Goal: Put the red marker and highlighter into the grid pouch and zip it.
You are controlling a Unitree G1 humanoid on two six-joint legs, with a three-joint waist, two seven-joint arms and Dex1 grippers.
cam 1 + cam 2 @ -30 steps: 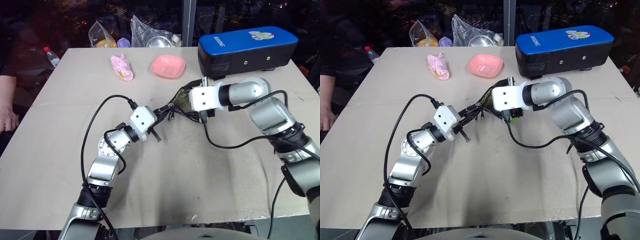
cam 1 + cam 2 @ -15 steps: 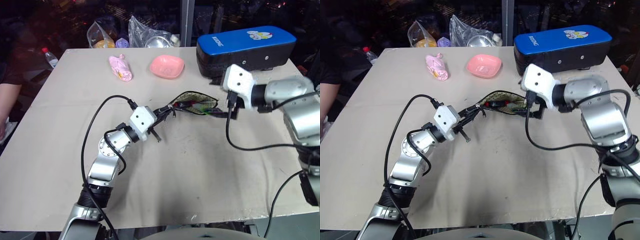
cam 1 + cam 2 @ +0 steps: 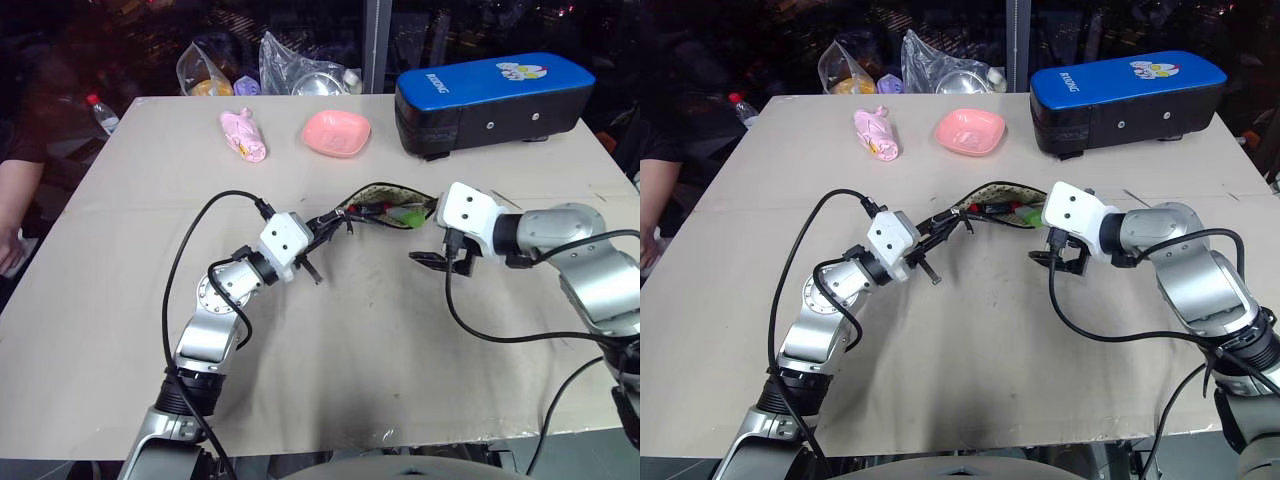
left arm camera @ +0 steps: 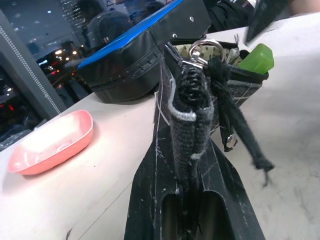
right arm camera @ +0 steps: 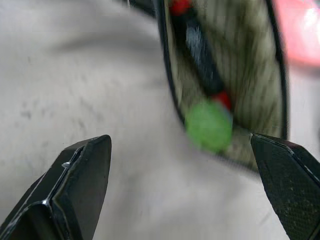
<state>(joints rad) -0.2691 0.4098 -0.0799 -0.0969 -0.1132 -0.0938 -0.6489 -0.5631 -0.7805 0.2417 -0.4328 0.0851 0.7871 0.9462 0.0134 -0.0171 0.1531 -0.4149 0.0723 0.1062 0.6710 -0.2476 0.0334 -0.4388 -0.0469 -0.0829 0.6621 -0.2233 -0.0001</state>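
Left tool (image 3: 328, 222) pinches the grid pouch (image 3: 385, 205); right tool (image 3: 432, 259) hovers spread.

Light's even and bright over my table (image 3: 120, 300), soft shadows; dark beyond its far edge with small glints; my right wrist view's motion-blurred; left wrist background soft.

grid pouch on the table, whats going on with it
The left end effector is shut on one end of the grid pouch, holding it open. The red marker and the highlighter lie inside. The right end effector hovers open beside the pouch, holding nothing. The zipper is not yet closed.
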